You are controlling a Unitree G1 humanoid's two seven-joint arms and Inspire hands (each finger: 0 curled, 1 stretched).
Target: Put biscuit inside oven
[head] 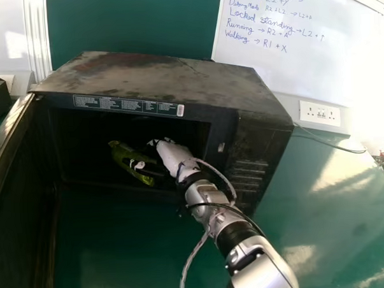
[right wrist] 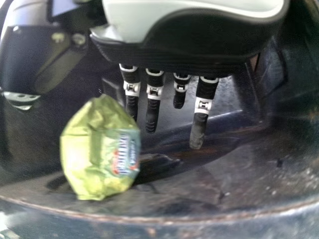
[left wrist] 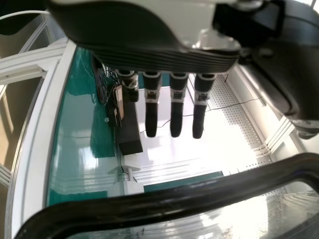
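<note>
My right hand (head: 173, 155) is inside the dark microwave oven (head: 152, 72), beside the green biscuit packet (head: 124, 158). Its dark fingers reach over toward the packet in the head view. In the right wrist view, the right hand (right wrist: 199, 124) has its fingers straight, not curled round anything. The biscuit packet (right wrist: 89, 154) stands on the oven floor there, close against the outermost finger; whether they touch I cannot tell. My left hand (left wrist: 177, 107) has straight, spread fingers and holds nothing, with a curved black bar (left wrist: 149, 205) a little way off.
The oven door (head: 19, 209) hangs wide open on the left. A green tabletop (head: 114, 249) runs in front of the oven and to its right. Behind stand a whiteboard (head: 303, 56) and a wall socket (head: 319, 114). A loose cable lies right of the oven.
</note>
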